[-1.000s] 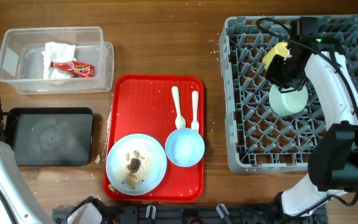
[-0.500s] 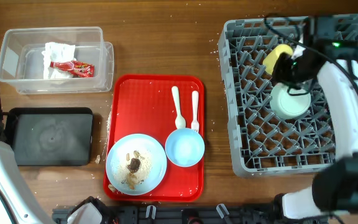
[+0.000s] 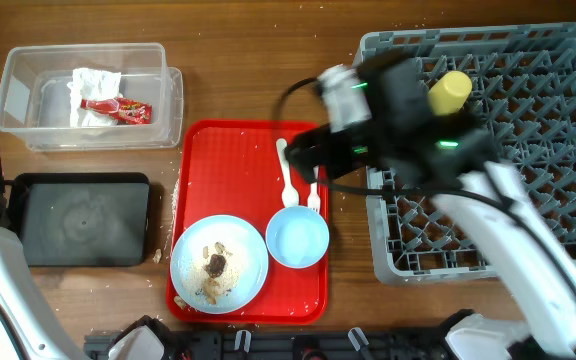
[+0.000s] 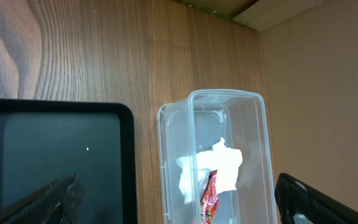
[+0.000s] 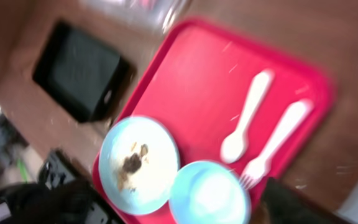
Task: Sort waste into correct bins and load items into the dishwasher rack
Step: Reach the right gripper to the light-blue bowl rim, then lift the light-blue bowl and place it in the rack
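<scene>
In the grey dishwasher rack [image 3: 538, 130] the yellow cup [image 3: 448, 92] lies near the back; my right arm hides the green bowl. My right gripper [image 5: 173, 211] hangs open and empty above the red tray [image 3: 228, 160], over the white spoon [image 3: 286, 180] and fork [image 3: 314, 195], with the light blue bowl [image 5: 210, 193] below its fingers. The light blue plate [image 3: 218, 263] carries food scraps [image 3: 215, 263]. The clear tub [image 3: 88, 95] holds the napkin [image 4: 216, 168] and red wrapper [image 4: 209, 199]. My left gripper [image 4: 182, 211] stands open near the tub and the black tray [image 3: 78, 218].
The red serving tray sits mid-table between the two bins on the left and the rack on the right. Crumbs lie on the wood by the tray's left edge [image 3: 158, 255]. The right wrist view is blurred by motion.
My right gripper rose from the rack, opened, and swung left over the red tray. The left arm has not moved.
</scene>
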Controlling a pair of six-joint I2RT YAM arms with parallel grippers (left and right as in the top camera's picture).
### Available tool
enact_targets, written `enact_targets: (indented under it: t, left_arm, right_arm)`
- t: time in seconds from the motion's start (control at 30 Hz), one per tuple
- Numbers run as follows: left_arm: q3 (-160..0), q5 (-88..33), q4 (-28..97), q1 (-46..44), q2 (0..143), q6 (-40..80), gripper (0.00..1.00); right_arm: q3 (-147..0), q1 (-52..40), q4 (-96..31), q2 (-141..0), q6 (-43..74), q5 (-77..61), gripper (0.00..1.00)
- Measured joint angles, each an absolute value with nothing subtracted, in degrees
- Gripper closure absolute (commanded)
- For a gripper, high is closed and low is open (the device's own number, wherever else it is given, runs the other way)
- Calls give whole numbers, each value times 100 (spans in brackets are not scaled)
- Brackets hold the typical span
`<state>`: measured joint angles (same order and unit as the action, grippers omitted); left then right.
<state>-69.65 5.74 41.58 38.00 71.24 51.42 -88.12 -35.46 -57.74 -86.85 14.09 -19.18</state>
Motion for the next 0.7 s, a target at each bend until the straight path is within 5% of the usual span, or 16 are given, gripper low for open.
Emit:
enact_targets:
  t: [0.2,0.4,0.57,0.7]
  left_arm:
    - [-6965,574,4158,3800,7124,5140,0]
    - [-6965,574,4160,3800,7124,5142,0]
    - [-6965,574,4160,3800,7124,5142,0]
    - [-6965,574,4160,3800,7124,5142,0]
  right_arm:
    - [-8818,-5151,-6235,-10761,3041,-1367,48]
    - [-8818,-5623,-6257,-11671,3894,-1253,53]
    - [-8774,-5621,-6163,-11754,4241,-991,94]
    - [-8792,-5588,-6193,-11756,4239,-932,96]
